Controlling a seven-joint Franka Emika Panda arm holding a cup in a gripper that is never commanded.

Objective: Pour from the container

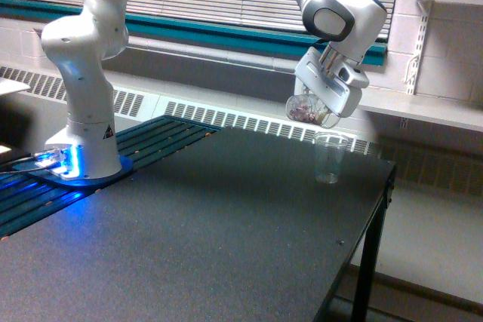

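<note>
— Gripper (315, 108) first: what is it doing?

— Clamped on the container (306, 110), a small clear vessel with pinkish-brown pieces showing through its wall. It hangs in the air, tipped over on a slant, above the far part of the table (226, 239).

— And the other cup?

— A taller clear cup (329, 157) stands upright on the table, below the container and a little toward the exterior view's right. The two are apart, with open air between the container and the cup's rim.

— How close is that cup to the table's edges?

— Near the far edge, by the far corner on the exterior view's right, where the table's side edge runs down over a dark leg (367, 262). Just behind the far edge a white vented heater (249, 121) runs along the wall, and a white ledge (423, 111) juts out at the exterior view's right.

— Room to move?

— Plenty toward the camera: the dark tabletop is bare across its middle and front. The arm's base (83, 148) stands well away at the exterior view's left, on a blue-lit slatted surface (30, 201).
</note>
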